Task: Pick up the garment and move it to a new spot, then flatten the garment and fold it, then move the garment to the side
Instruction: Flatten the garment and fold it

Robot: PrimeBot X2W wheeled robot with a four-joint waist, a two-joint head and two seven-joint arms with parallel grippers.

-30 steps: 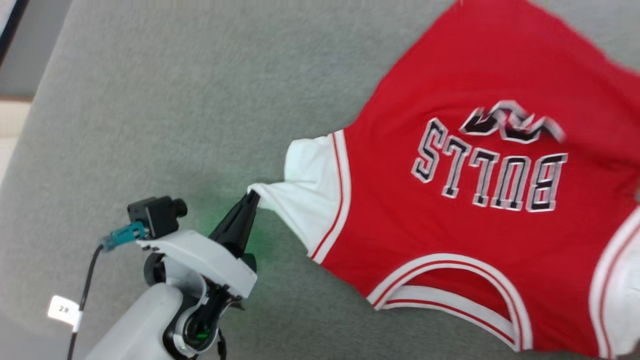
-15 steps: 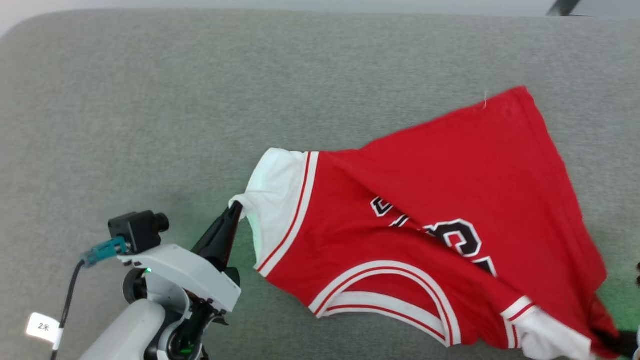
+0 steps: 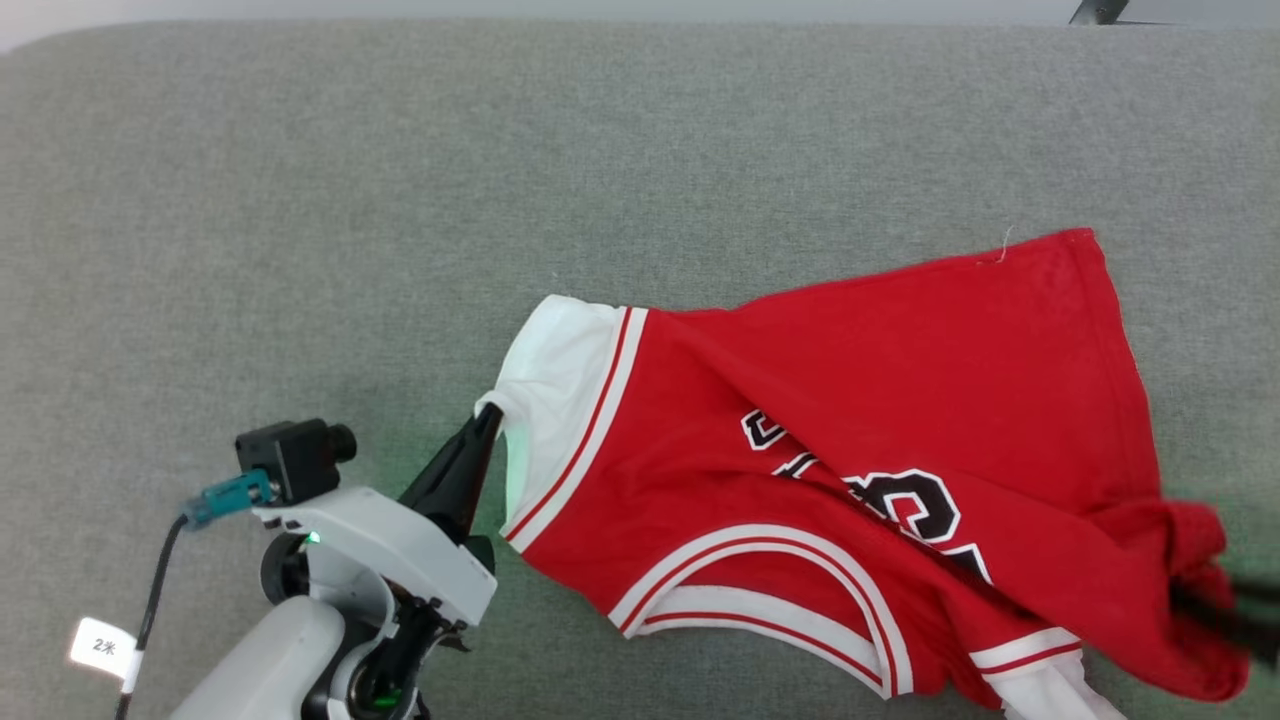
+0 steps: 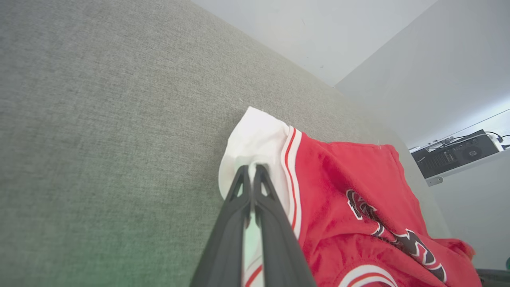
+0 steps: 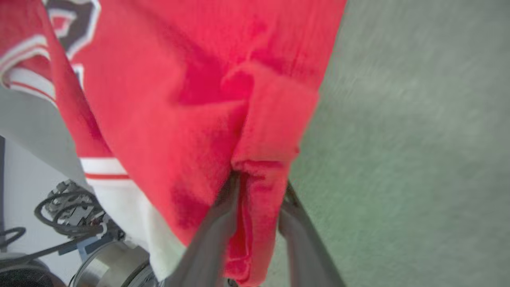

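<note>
The garment (image 3: 850, 400) lay rumpled on the grey surface (image 3: 300, 200), judged soft, light and limp, best taken at a sleeve or hem. The left gripper (image 3: 487, 420) was clamped on its white sleeve (image 3: 555, 370). The right gripper (image 5: 261, 181) straddled a bunched red fold, grip undetermined.

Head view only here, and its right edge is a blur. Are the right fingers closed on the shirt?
Observer: Right wrist view shows the right fingers standing apart with a bunched red fold of the shirt between them; whether they pinch it is unclear.
Operator: And the left side?
Observer: Left wrist view shows the left fingers pressed together, tips on the hem of the white sleeve.
</note>
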